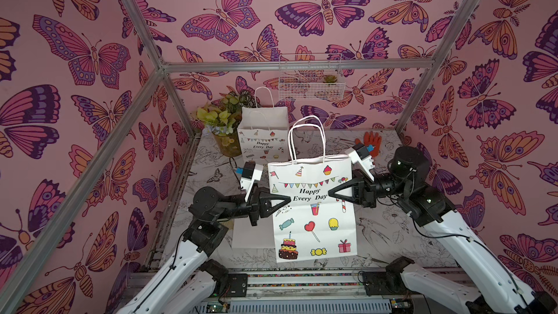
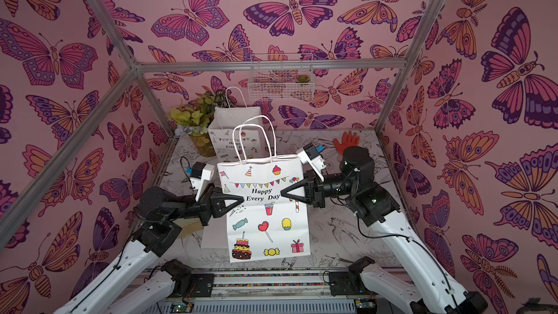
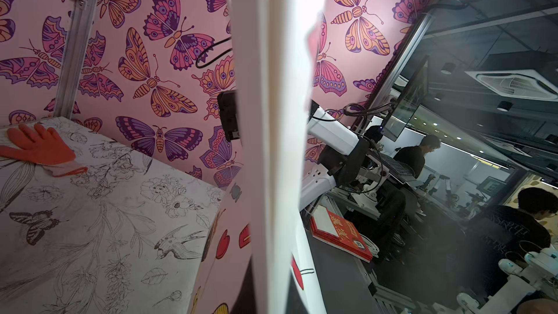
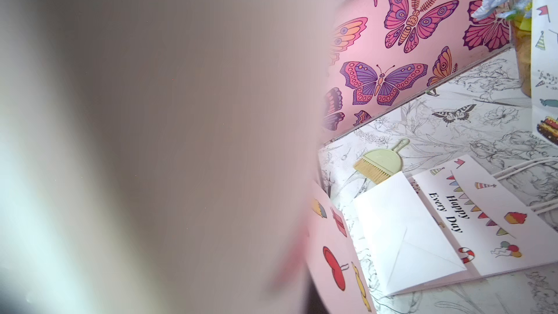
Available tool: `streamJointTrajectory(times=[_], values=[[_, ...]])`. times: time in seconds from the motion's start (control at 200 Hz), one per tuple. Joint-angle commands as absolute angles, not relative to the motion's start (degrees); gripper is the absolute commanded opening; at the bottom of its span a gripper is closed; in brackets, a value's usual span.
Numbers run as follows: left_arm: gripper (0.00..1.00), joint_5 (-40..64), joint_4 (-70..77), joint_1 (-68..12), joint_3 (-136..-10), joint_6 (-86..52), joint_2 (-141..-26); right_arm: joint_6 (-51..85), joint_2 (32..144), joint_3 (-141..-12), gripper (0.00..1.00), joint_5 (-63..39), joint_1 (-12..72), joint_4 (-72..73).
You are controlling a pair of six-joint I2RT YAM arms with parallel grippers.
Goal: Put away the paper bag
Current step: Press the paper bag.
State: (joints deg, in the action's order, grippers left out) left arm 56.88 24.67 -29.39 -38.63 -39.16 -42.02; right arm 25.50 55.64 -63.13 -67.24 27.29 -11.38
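Your left gripper (image 1: 285, 200) is clamped fully shut on the left edge of the paper bag (image 1: 314, 225), about mid-height. Its wrist view shows the white edge running straight through the frame, so the pinch looks to be on paper. Your right gripper (image 1: 332, 192) reaches onto the opposite edge at the same height, but you cannot tell how wide its jaws stand, because blurred paper smothers its wrist view. Flanked on 2 sides, the flattened bag hangs upright over the table (image 1: 386, 237), handles up, probably to stop it swinging or buckling. A folded bag (image 4: 489, 206) lies flat below beside a small brush (image 4: 371, 170), and a 3rd bag (image 1: 262, 134) stands at the back.
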Motion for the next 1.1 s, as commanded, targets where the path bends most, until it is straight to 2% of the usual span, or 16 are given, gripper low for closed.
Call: streamJointTrajectory(times=[0.0, 0.09, 0.175, 0.255, 0.416, 0.501, 0.701, 0.811, 0.846, 0.876, 0.931, 1.096], values=[[0.00, 56.02, 22.09, -29.53, -39.95, -36.24, -40.78, 26.54, 53.49, -65.27, 0.40, -63.42, 27.16, -11.53], [0.00, 56.34, 21.73, -29.53, -39.90, -36.12, -40.94, 26.39, 52.00, -66.44, 0.50, -60.55, 27.15, -11.15], [0.00, 56.51, 21.79, -29.51, -39.90, -36.04, -41.11, 26.36, 51.83, -68.42, 0.50, -58.95, 27.14, -10.75], [0.00, 56.51, 21.73, -29.42, -39.98, -36.13, -41.04, 26.62, 52.65, -70.30, 0.41, -58.88, 27.16, -10.35], [0.00, 56.00, 21.54, -29.41, -39.97, -36.04, -40.53, 27.15, 53.89, -72.37, 0.12, -58.42, 27.16, -10.01], [0.00, 55.90, 21.54, -29.38, -40.07, -36.12, -40.43, 27.00, 53.67, -72.36, 0.00, -56.97, 27.15, -10.31], [0.00, 55.09, 21.55, -29.44, -40.17, -36.22, -39.86, 25.95, 53.13, -71.16, 0.00, -54.76, 27.12, -11.79], [0.32, 53.28, 21.43, -29.41, -40.23, -36.11, -38.85, 26.02, 52.85, -70.41, 0.00, -55.55, 27.16, -12.06], [0.40, 50.90, 20.60, -29.44, -40.47, -35.66, -38.04, 25.84, 52.74, -70.25, 0.00, -56.03, 27.16, -12.61], [0.42, 49.14, 20.42, -29.43, -40.44, -35.38, -37.24, 25.60, 52.73, -70.08, 0.00, -56.65, 27.15, -13.02], [0.41, 46.68, 21.25, -29.40, -40.18, -35.56, -36.13, 25.33, 52.74, -69.68, 0.00, -57.77, 27.16, -13.88], [0.21, 46.84, 23.44, -29.36, -39.79, -36.87, -36.42, 25.47, 52.30, -67.82, 0.00, -59.16, 27.11, -14.37]])
